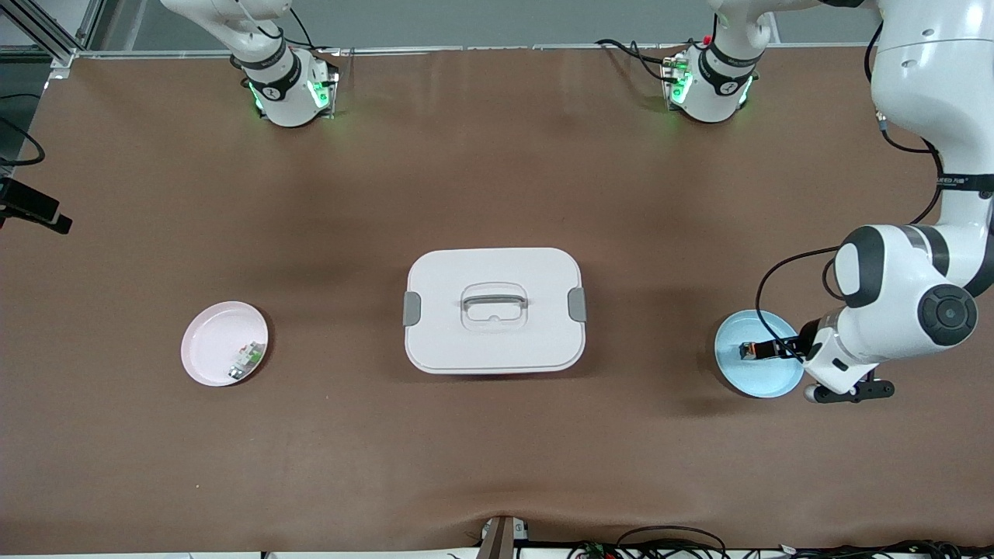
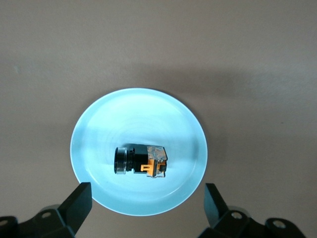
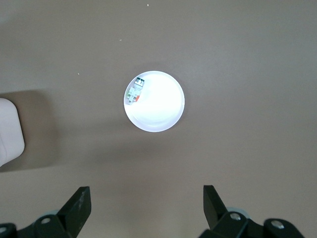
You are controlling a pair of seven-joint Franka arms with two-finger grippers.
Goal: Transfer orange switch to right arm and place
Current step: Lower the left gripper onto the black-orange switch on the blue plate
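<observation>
The orange switch (image 1: 752, 351), a tiny black block with an orange middle, lies on its side on the light blue plate (image 1: 745, 380) toward the left arm's end of the table. In the left wrist view the switch (image 2: 141, 161) lies on the plate (image 2: 99, 129). My left gripper (image 2: 147, 203) hangs well above the plate, open and empty, with its fingers apart; in the front view the left gripper (image 1: 784, 347) is beside the switch. My right gripper (image 3: 146, 206) is open and empty, high over bare table; its fingers show at the left edge of the front view.
A white lidded box (image 1: 494, 309) with a handle stands mid-table; its corner shows in the right wrist view (image 3: 10, 131). A pink plate (image 1: 210, 341) holding a small white-and-green part (image 1: 245, 361) lies toward the right arm's end; the right wrist view shows that plate (image 3: 161, 109) too.
</observation>
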